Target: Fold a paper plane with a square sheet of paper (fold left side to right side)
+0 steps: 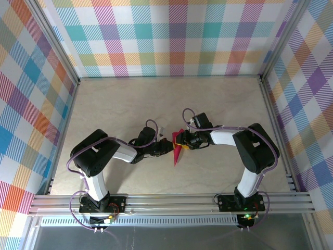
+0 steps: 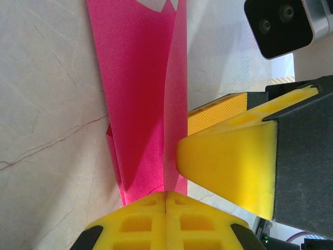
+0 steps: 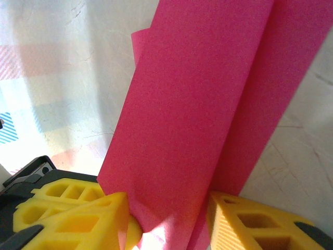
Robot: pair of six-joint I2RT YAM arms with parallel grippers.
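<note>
Because the paper plane (image 1: 177, 148) is already a narrow, creased dart standing partly off the table (image 1: 130, 104) between the two arms, near the middle of the work surface, its thin layers are what is most at risk. In the left wrist view one flap (image 2: 174, 78) rises on edge while the rest lies flatter, so the fold looks unsettled and could spring open.

At the dart's left edge, the left gripper (image 2: 165, 200) is clenched on the paper, its yellow fingers pressed together with the pink edge running into their seam. If that arm pulls sideways, I judge the sheet could tear at the pinch or slip out.

On the other side, the right gripper (image 3: 169, 213) has its jaws partly apart with the folded layers (image 3: 197, 94) passing between them; whether they truly clamp the paper I cannot tell. One right finger (image 2: 229, 161) touches the upright flap, very close to the left fingers. A small misjudged move could knock the two grippers together, or crumple the flap and put a crease where none belongs.
</note>
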